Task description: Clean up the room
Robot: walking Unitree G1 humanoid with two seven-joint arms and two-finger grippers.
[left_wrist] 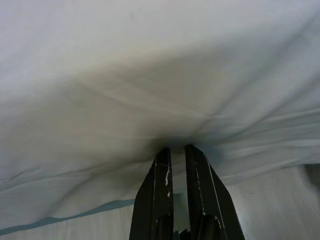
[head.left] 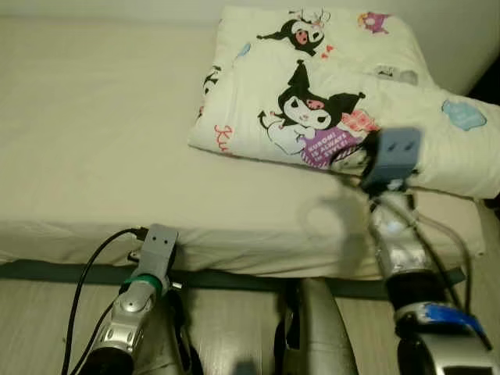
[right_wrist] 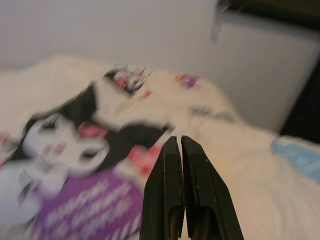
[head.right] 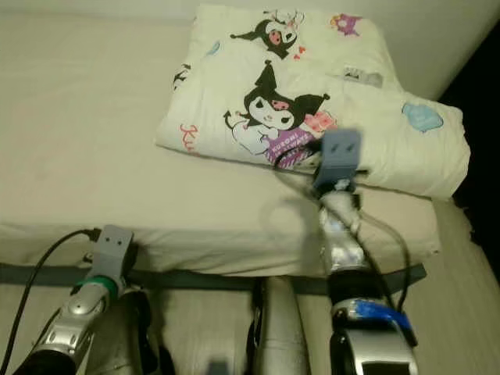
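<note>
The wide bed with its pale cream fitted sheet [head.left: 94,141] serves as the landmark, its near edge running across the head views above a dark bed frame rail [head.left: 70,272] and a light wood plank floor [head.left: 39,320].

Low at the bed's near edge, toward its left part, the left end effector [left_wrist: 176,150] presses its tips against the side of the sheet; in the left wrist view the two black fingers [left_wrist: 159,170] stand close together with only a thin slit between them, and the cloth puckers into creases around the tips. Whether a pinch of fabric is caught there is hard to tell, as the spot lies in shadow. The silver left arm with a green band [head.left: 139,293] rises from the floor side, and a black cable [head.left: 86,269] loops beside it up to the bed edge.

Farther right, on the bed's top toward its right end, lies the folded white quilt printed with black-and-purple cartoon characters [head.left: 328,86], its folded edge facing the near side of the bed and its far end close to the pale wall [head.left: 469,31].

The silver right arm with a blue band [head.left: 406,258] reaches up over the bed's near edge. The right end effector [right_wrist: 180,142] hovers just at the quilt's near edge, over the purple printed patch; its fingers are pressed together with nothing between them. The quilt print looks blurred in that wrist view.
</note>
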